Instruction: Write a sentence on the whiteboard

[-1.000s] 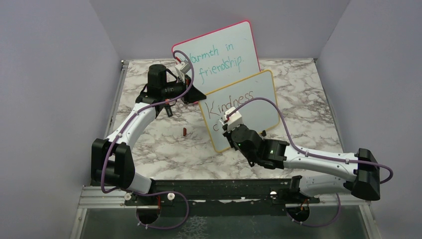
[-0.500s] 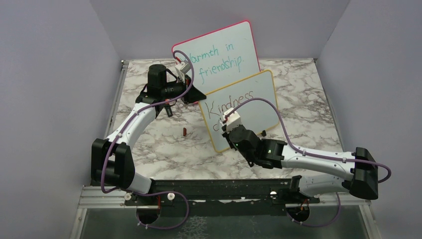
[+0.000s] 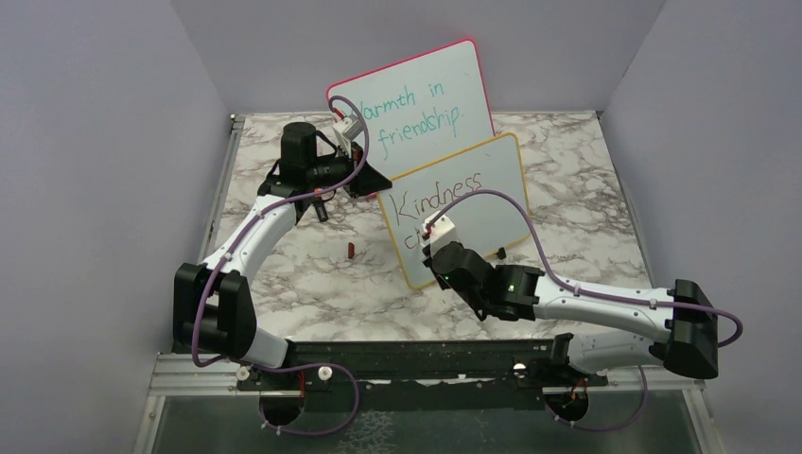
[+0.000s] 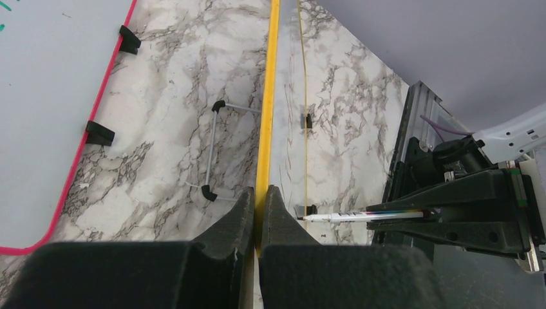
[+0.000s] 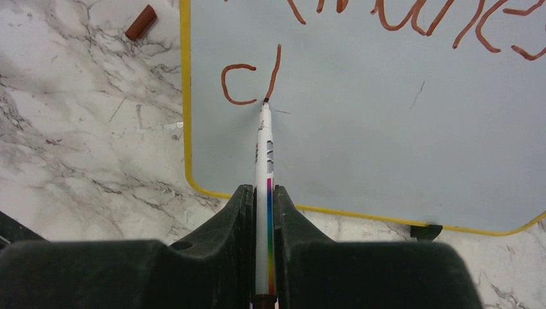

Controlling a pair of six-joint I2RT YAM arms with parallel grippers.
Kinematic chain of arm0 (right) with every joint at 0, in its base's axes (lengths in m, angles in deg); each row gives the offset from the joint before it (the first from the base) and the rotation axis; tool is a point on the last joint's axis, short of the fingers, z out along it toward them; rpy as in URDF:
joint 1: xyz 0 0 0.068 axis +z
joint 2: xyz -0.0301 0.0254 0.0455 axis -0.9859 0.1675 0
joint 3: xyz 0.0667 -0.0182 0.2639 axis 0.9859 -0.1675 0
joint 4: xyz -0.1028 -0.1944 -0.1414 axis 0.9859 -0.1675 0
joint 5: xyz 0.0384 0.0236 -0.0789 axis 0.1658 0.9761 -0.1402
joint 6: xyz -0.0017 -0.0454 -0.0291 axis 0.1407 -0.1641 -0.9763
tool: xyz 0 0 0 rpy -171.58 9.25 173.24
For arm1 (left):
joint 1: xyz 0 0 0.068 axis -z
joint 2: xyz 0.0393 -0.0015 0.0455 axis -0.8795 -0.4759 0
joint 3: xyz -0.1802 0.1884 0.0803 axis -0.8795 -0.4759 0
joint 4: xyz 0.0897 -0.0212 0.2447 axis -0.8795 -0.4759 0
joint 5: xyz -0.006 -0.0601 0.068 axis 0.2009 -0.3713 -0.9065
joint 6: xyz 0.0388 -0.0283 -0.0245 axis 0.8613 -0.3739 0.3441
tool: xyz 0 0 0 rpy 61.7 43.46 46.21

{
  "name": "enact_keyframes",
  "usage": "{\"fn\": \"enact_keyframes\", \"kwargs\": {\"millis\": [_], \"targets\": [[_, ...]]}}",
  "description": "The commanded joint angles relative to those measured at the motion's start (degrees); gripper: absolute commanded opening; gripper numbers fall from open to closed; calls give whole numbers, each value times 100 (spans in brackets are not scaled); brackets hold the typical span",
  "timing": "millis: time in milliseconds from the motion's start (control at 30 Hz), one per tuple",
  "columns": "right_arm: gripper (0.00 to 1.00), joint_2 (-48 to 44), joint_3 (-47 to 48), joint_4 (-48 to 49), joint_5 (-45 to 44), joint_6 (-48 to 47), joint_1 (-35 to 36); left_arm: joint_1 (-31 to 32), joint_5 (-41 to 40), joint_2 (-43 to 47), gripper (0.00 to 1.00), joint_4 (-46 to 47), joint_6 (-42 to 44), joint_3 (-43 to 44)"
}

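Whiteboard (image 3: 492, 203): standing propped around mid surface (image 3: 312, 274), sitting just in front of pink-framed board (image 3: 416, 104) with teal writing. Right hand (image 5: 263, 193): pinching marker (image 5: 264, 141) between nearly closed fingers, barrel running straight out, tip touching board at lower end of slanted stroke beside "c". Sentence (image 3: 437, 197): showing "Kindness" on top line in reddish-brown, second line just starting. Left hand (image 4: 259, 193): clamping fully closed on yellow frame edge, near upper left corner in top view. Cap (image 3: 351, 250): lying on surface left of whiteboard, not touching it.
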Motion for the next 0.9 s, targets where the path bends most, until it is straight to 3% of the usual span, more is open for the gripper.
{"fn": "enact_keyframes", "kwargs": {"millis": [0,867], "targets": [[1,141,-39,-352,229,196,-31,167,-146,-65,0,-397,163,-152],[1,-124,-126,368,-476,-45,-31,167,-146,-74,0,-397,172,-160]]}}
